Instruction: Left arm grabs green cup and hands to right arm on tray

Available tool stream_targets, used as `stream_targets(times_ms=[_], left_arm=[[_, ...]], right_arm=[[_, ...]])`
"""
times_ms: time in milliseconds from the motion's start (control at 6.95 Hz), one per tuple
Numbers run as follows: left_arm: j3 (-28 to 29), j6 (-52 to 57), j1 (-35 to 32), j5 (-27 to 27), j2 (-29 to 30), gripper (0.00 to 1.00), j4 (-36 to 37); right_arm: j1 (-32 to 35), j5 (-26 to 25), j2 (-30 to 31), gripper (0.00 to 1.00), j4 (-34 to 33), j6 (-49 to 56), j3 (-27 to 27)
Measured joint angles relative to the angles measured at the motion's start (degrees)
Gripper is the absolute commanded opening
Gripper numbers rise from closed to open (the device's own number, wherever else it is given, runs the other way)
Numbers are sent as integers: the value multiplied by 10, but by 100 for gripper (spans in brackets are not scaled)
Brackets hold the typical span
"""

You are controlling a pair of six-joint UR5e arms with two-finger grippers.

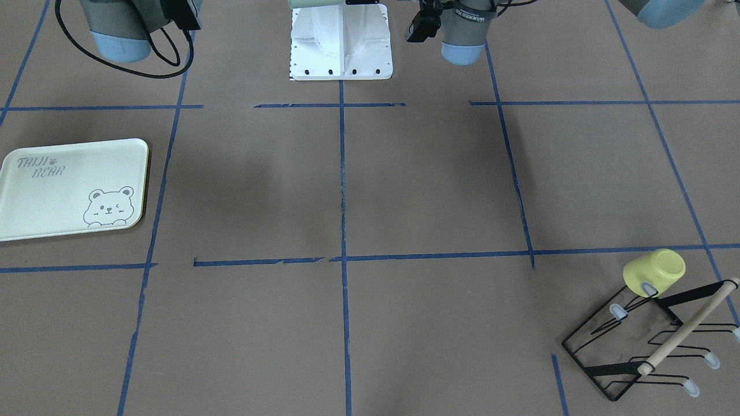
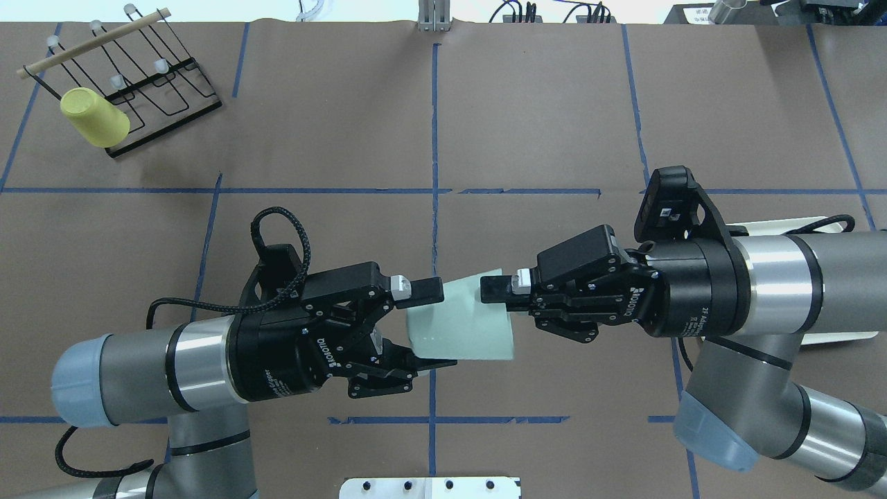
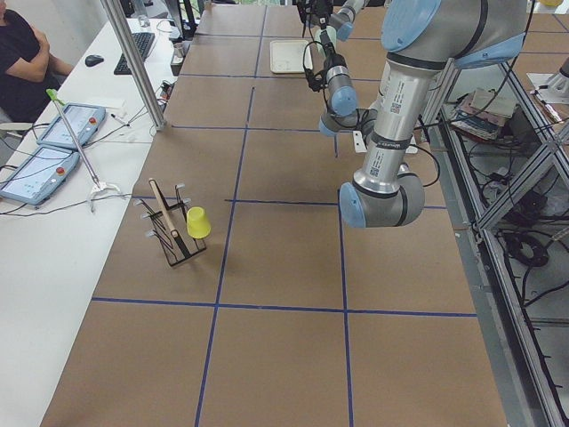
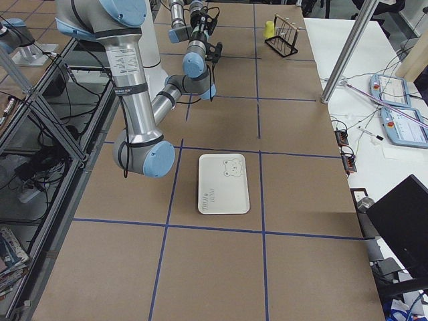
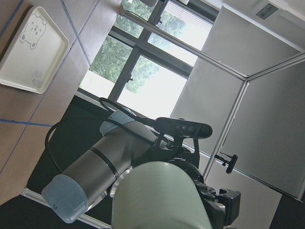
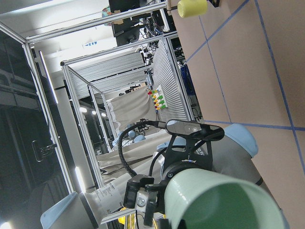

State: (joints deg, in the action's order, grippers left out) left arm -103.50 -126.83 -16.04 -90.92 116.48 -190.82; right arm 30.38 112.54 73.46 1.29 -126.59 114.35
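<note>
The green cup (image 2: 461, 326) lies on its side in the air between both grippers, above the table's middle. My left gripper (image 2: 438, 327) is open around its base end, one finger on each side. My right gripper (image 2: 495, 301) is at the cup's rim end. One of its fingers (image 2: 495, 288) lies on the rim's edge and the other is hidden, so I cannot tell its grip. The left wrist view shows the cup's base (image 5: 162, 200). The right wrist view shows its open mouth (image 6: 214, 202). The tray (image 1: 58, 202) lies bare on my right side, partly under the right arm (image 2: 783, 226).
A yellow-green cup (image 2: 93, 118) hangs on a black wire rack (image 2: 138, 76) with a wooden bar at the far left corner, also seen in the front-facing view (image 1: 653, 271). The white robot base plate (image 1: 341, 52) sits at the near edge. A person sits beyond the table's far side.
</note>
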Motion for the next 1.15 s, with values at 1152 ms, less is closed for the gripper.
stream_targets(times_ms=[1152], left_arm=[[-1, 25, -26, 12, -26, 100, 61]], right_arm=[[94, -36, 150, 0, 9, 0, 55]])
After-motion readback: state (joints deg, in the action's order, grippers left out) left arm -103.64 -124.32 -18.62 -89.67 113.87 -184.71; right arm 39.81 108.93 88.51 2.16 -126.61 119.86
